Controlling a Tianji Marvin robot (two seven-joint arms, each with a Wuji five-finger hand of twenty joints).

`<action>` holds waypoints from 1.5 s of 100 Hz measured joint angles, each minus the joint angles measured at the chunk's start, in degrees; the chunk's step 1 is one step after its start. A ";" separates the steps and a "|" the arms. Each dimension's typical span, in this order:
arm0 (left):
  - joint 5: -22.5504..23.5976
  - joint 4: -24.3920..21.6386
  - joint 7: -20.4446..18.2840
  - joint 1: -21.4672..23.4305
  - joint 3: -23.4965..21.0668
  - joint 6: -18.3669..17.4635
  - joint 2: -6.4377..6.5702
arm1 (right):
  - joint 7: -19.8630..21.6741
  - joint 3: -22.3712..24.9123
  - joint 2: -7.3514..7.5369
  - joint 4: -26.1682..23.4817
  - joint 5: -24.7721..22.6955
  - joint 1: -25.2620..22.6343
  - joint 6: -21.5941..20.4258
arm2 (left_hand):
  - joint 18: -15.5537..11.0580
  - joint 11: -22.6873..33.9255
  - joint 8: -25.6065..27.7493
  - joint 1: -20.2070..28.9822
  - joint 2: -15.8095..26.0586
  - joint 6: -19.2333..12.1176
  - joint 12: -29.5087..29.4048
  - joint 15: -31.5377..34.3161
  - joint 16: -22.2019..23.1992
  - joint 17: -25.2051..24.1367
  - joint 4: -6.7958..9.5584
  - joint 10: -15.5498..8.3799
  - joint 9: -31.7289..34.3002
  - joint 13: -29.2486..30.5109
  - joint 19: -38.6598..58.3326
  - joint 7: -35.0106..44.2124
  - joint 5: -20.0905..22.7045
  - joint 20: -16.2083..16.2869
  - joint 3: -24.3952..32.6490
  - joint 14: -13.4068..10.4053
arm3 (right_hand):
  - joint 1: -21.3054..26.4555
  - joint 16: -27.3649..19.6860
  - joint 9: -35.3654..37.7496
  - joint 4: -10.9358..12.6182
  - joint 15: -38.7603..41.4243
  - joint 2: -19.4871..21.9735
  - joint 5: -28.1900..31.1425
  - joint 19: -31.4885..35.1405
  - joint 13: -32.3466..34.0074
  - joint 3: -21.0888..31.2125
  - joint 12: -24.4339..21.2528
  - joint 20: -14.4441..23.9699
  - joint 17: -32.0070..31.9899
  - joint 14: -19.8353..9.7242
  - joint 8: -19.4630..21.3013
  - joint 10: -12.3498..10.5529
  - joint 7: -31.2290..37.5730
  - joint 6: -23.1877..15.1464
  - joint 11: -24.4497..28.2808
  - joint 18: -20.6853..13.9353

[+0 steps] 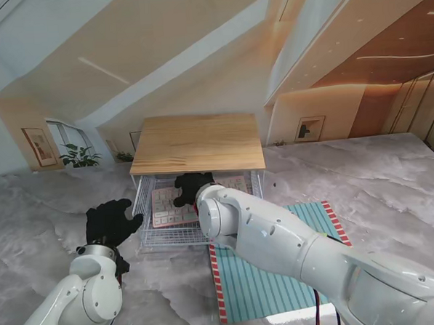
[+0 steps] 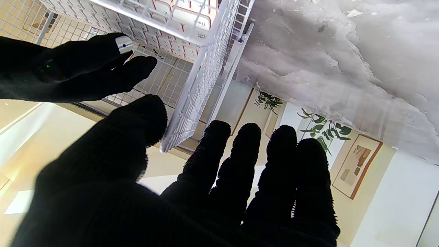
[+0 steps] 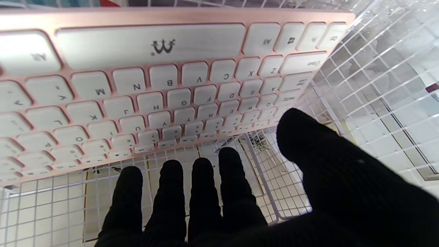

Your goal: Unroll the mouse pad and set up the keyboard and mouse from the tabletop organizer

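In the centre of the stand view, the right hand (image 1: 190,186) in its black glove reaches into the white wire drawer (image 1: 149,237) of the tabletop organizer (image 1: 197,143), under its wooden top. The right wrist view shows the four fingers (image 3: 202,185) straight and side by side with the thumb spread away, hovering beside the far edge of the keyboard (image 3: 154,92); the hand grips nothing, and whether the fingertips touch the keys cannot be told. The keyboard, rose-gold framed with white keys, lies flat in the drawer, filling most of its floor.

At lower left of the stand view, the left hand (image 1: 111,222) hangs just outside the drawer's left wall, fingers apart and grasping nothing. Its wrist view shows the thumb (image 2: 137,127) near the corner of the wire drawer, not clearly touching it, and the right hand's fingers beyond the mesh.

At lower centre of the stand view, the mouse pad (image 1: 261,282), teal striped with a red and white border, lies unrolled on the marbled grey table (image 1: 393,190), just in front of the organizer and partly covered by the right arm.
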 measured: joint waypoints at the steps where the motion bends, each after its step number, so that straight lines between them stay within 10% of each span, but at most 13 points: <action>1: 0.00 0.01 0.02 0.00 0.00 -0.01 0.00 | 0.03 -0.06 -0.07 0.15 0.01 0.06 0.03 | 0.02 0.01 0.00 0.00 0.00 0.00 0.00 0.00 0.01 0.03 0.00 0.01 0.17 0.02 0.00 0.00 0.00 0.00 0.00 0.00 | 0.00 -0.10 0.00 0.00 -0.16 0.28 0.07 -0.47 0.00 -0.07 -0.10 -0.01 0.00 -0.02 -0.65 0.00 -0.54 0.02 -0.41 -0.01; 70: -0.01 0.01 0.28 0.30 -0.02 -0.33 -0.05 | -0.15 -2.98 -4.23 10.16 -0.98 2.70 -0.41 | 0.25 0.01 0.58 0.00 0.01 0.05 0.05 0.52 0.05 0.77 0.00 0.56 0.72 1.58 0.64 0.53 0.63 0.70 0.00 0.05 | 0.00 -7.18 -0.11 0.01 -14.15 0.83 -6.25 -16.66 -2.31 -0.63 -6.45 1.37 -1.24 -2.21 -5.72 -0.90 3.33 0.34 -14.66 -2.39; 105: 0.06 -0.02 0.27 0.41 -0.02 -0.33 -0.05 | 3.68 -3.56 -4.01 10.74 0.20 3.84 -1.42 | 0.35 0.09 0.60 0.00 0.01 0.07 0.37 0.54 0.14 1.37 0.02 0.56 1.42 2.28 0.67 0.62 1.29 0.74 0.61 0.06 | -0.11 -7.19 -0.09 0.01 -13.55 0.83 -7.31 -21.85 -2.31 -1.20 -4.09 6.43 -1.25 -2.21 -6.71 -0.91 3.09 -1.95 -9.05 -2.39; 150: -0.27 -0.08 0.34 0.38 0.23 -0.26 -0.08 | 0.83 -3.05 -3.70 10.73 -0.97 3.06 -1.15 | 0.37 0.08 0.69 0.00 0.01 0.07 0.37 0.55 0.16 1.41 0.03 0.59 2.10 2.28 0.67 0.93 1.48 0.83 0.61 0.06 | -1.15 -9.18 -0.60 0.15 -16.99 0.83 -9.08 -25.23 -2.31 -1.34 -7.35 12.37 -1.25 -2.21 -5.52 -0.91 5.05 -2.97 -16.84 -1.87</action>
